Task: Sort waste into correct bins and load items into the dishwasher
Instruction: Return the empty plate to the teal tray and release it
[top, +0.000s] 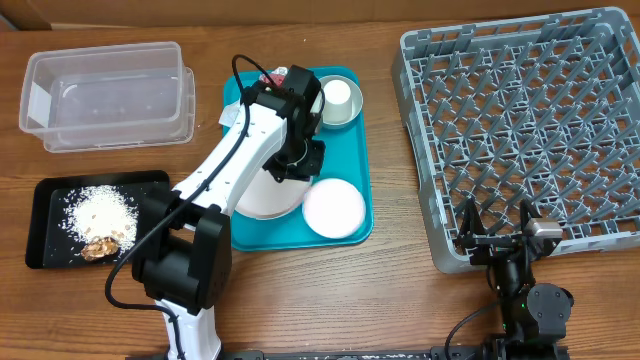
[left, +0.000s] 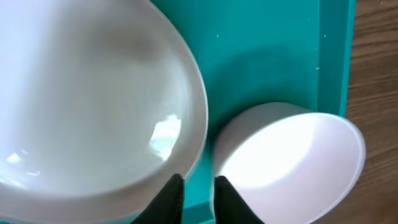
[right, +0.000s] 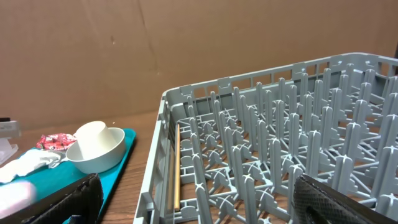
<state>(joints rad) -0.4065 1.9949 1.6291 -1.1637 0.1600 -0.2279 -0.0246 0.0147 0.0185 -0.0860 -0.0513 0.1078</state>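
Note:
On the teal tray (top: 350, 150) the large pale plate (top: 265, 195) lies under my left arm, and the smaller white bowl (top: 333, 208) sits at its right. The grey bowl (top: 338, 100) with the white cup (top: 338, 93) in it stands at the tray's far corner. My left gripper (top: 303, 168) hovers low over the gap between the plate and the white bowl. Its fingertips (left: 171, 198) stand slightly open, with only teal tray between them. My right gripper (top: 497, 232) is wide open at the dish rack's (top: 520, 130) near left corner. The red wrapper (right: 56, 140) and the napkin (right: 25, 165) lie beside the grey bowl.
The clear tub (top: 105, 95) stands at the far left, with the black tray (top: 45, 215) in front of it holding rice crumbs (top: 98, 210) and a brown food piece (top: 100, 247). A thin wooden stick (right: 177, 165) lies along the rack's left wall.

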